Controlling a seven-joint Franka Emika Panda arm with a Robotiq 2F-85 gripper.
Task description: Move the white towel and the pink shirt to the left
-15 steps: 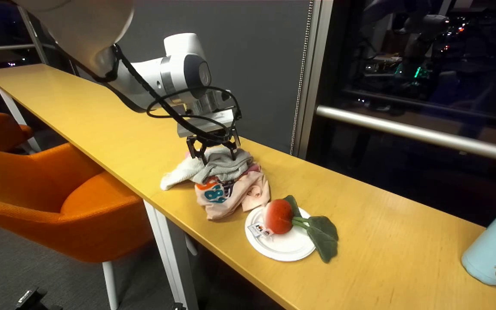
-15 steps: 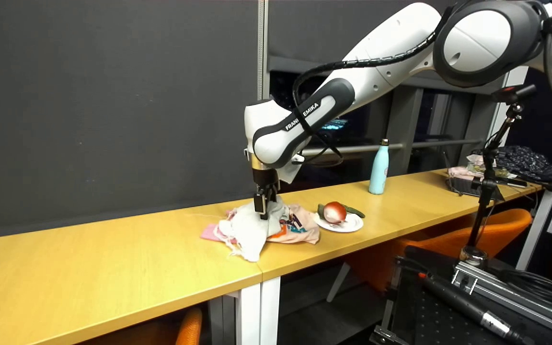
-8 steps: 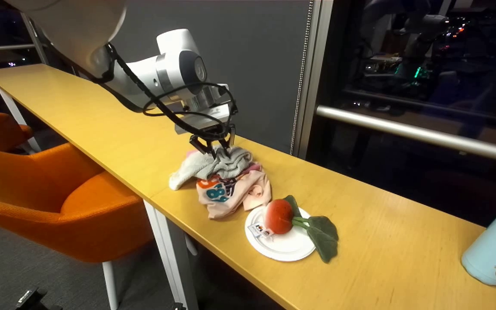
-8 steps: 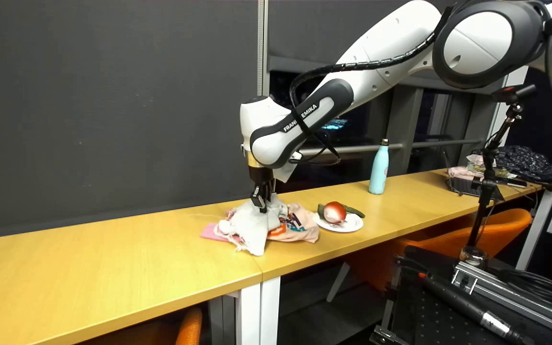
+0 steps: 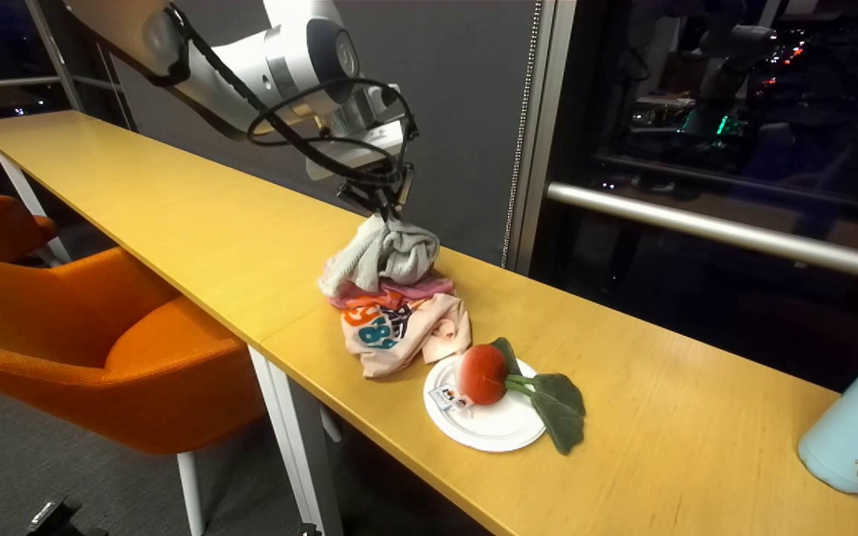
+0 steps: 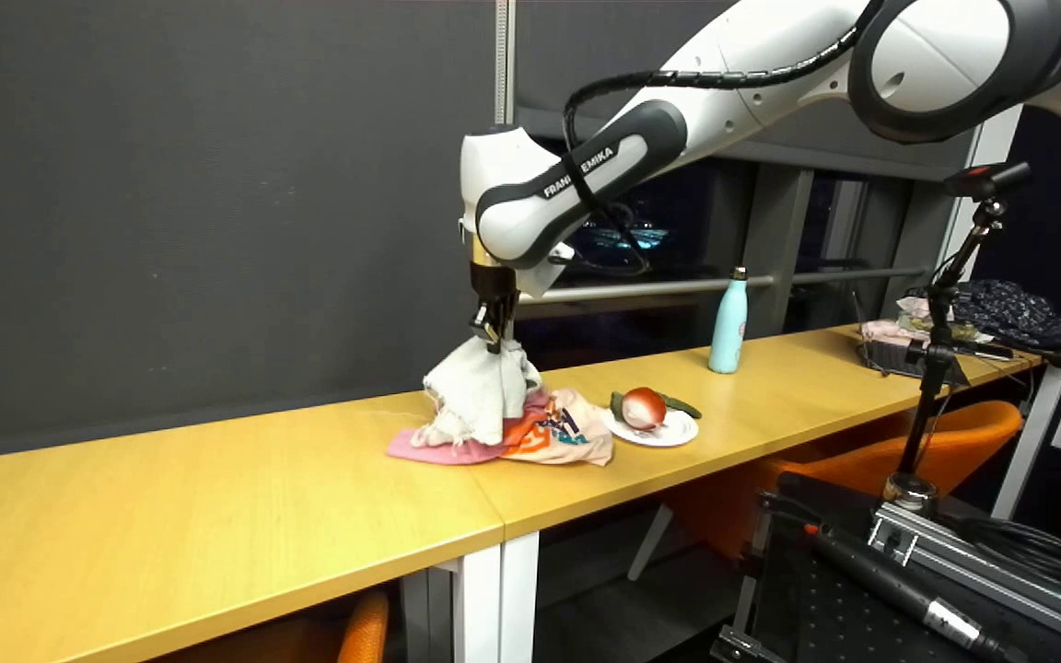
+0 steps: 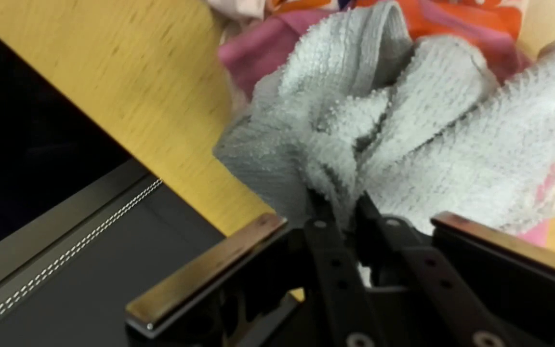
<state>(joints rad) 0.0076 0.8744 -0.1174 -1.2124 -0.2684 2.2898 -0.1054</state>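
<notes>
We see the claw (image 7: 341, 208) closed around a bunched fold of the white towel (image 6: 475, 391), which rises to a peak while its lower folds come down over the pink shirt (image 5: 407, 339), rumpled on the table (image 6: 217, 516). The towel hides part of the shirt from us. Just beside the shirt we find a white plate (image 5: 488, 432) with a red-and-white vegetable (image 5: 482, 374), its green leaves (image 5: 559, 409) spilling past the rim. A light blue bottle (image 6: 728, 327) stands upright on the table, well apart from the cloths. Behind the table we have a dark grey panel (image 6: 217, 203) and a window (image 5: 697, 327) crossed by a metal bar (image 5: 697, 225). In an exterior view an orange chair (image 5: 34, 320) sits beside the table; in an exterior view a black stand (image 6: 938, 354) rises in front of it. On the arm (image 6: 724, 112) we read "FRANK" and "EMIKA", a black strap (image 6: 578, 177) crossing between. The shirt carries orange, teal and dark lettering, too crumpled for us to read. On the plate a small printed tag (image 5: 445, 397) is illegible; the bottle shows a cat-like drawing.
</notes>
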